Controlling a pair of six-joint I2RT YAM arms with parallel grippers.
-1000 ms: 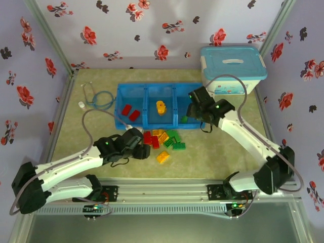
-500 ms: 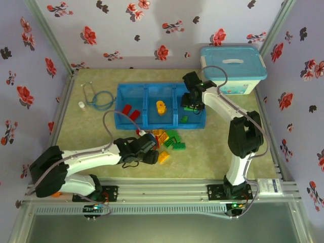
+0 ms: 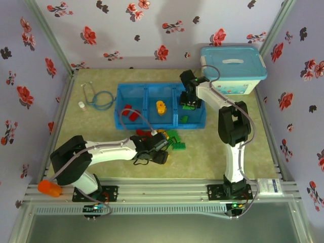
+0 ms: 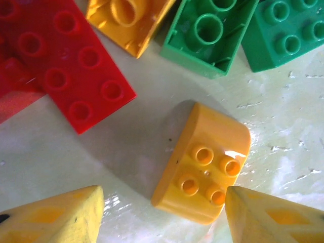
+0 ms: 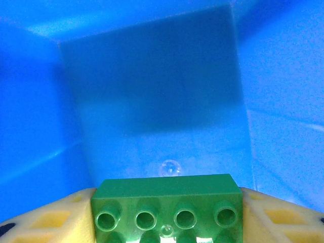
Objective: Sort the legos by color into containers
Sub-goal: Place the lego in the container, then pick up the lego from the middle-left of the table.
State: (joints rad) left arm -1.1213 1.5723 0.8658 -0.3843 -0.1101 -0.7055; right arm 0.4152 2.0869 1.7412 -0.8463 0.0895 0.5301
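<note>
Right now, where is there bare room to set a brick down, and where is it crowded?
Bare mat lies between the lego pile and the right arm, and in a strip behind the blue tray. The compartment floor below the green brick in the right hand is bare. Crowded: just before the tray, where the left hand straddles a yellow-orange brick.

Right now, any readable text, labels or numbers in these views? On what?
None can be read.
The white box has dark print on its front, too blurred to read.
The white sticker low right in the top view is too small to read.
The yellow brick and the green brick show no lettering on their studs.
</note>
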